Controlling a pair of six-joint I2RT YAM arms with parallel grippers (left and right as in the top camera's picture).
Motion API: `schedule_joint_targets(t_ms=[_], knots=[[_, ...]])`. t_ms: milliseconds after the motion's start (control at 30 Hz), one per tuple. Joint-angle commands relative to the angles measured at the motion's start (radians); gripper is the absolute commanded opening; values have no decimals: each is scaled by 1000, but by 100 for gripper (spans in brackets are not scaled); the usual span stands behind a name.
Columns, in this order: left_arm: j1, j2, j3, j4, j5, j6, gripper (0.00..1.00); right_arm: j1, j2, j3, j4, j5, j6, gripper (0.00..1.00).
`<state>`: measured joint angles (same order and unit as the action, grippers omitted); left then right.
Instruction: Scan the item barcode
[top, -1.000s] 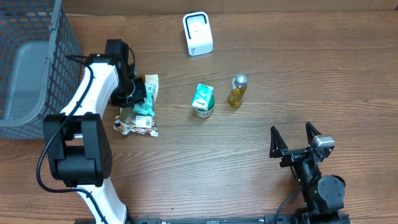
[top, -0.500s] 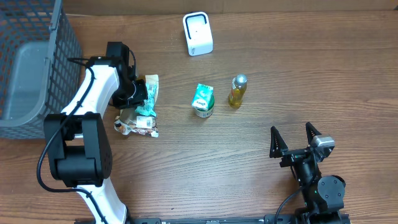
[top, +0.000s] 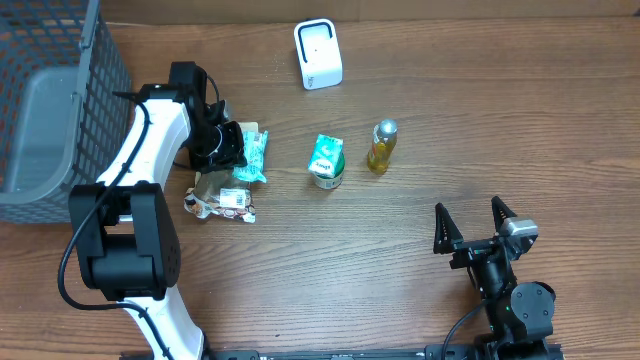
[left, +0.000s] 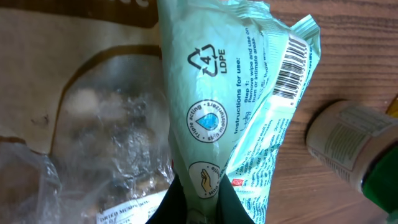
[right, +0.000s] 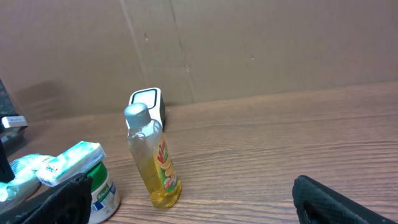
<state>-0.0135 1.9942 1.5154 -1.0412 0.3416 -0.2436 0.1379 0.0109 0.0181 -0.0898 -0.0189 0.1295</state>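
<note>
My left gripper (top: 224, 150) is shut on one end of a mint-green wipes packet (top: 252, 156), which sticks out to the right of it. In the left wrist view the packet (left: 211, 93) rises from between the closed fingers of the left gripper (left: 202, 200), and its barcode (left: 291, 65) shows on the right-hand fold. The white scanner (top: 318, 54) stands at the back of the table. My right gripper (top: 474, 228) rests open near the front right, holding nothing. In its own view the right gripper (right: 196, 205) stands well apart from the bottle.
A clear bag of dried mushrooms (top: 220, 198) lies just below the packet. A green-lidded tub (top: 325, 162) and a yellow oil bottle (top: 381, 147) stand mid-table, right of the packet. A grey wire basket (top: 50, 100) fills the far left.
The left gripper has closed on the green packet and drawn it a little to the right, off the mushroom bag. The right arm has not moved.
</note>
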Motion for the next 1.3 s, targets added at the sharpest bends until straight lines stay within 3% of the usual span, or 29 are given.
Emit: schedule_joint_targets(t_ms=[0, 533, 667, 1267], knots=[[-19, 2, 26, -7, 37, -19, 4, -3, -8, -10, 6, 6, -7, 100], [-127, 3, 24, -18, -55, -114, 4, -3, -8, -10, 6, 6, -7, 100], [-157, 3, 21, -16, -146, -165, 4, -3, -8, -10, 6, 6, -7, 100], [-251, 5, -8, 5, -256, -208, 4, -3, -8, -10, 6, 6, -7, 100]])
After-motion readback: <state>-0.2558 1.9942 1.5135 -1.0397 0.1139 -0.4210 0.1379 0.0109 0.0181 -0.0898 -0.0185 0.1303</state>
